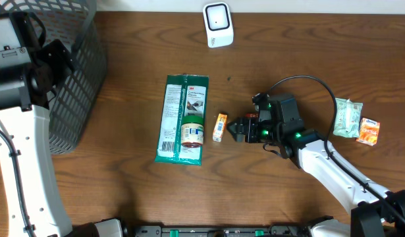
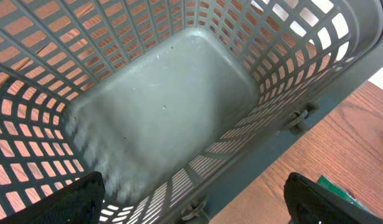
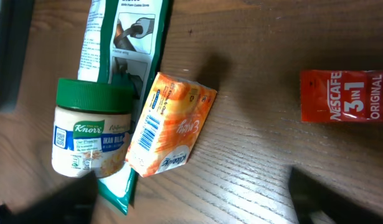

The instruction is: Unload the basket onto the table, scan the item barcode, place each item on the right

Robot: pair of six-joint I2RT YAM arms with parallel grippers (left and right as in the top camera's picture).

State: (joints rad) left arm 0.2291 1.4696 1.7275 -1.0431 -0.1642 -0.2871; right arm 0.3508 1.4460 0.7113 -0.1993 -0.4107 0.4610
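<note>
A small orange tissue pack [image 3: 169, 124] lies on the wooden table with its barcode facing up, beside a Knorr jar [image 3: 88, 127]. My right gripper [image 3: 194, 205] hovers just off the pack, open, with nothing between its fingers. Overhead, the orange pack [image 1: 219, 126] sits just left of the right gripper [image 1: 236, 129]. The white scanner [image 1: 218, 25] stands at the far edge of the table. My left gripper [image 2: 200, 202] hangs open over the empty grey basket [image 2: 160, 106], holding nothing.
The jar [image 1: 192, 131] rests on a long green packet [image 1: 181, 112]. A red Nescafe sachet [image 3: 347, 94] lies to the right in the wrist view. A pale tissue pack [image 1: 348, 118] and an orange pack [image 1: 369, 131] lie at the right. The basket [image 1: 77, 72] fills the left corner.
</note>
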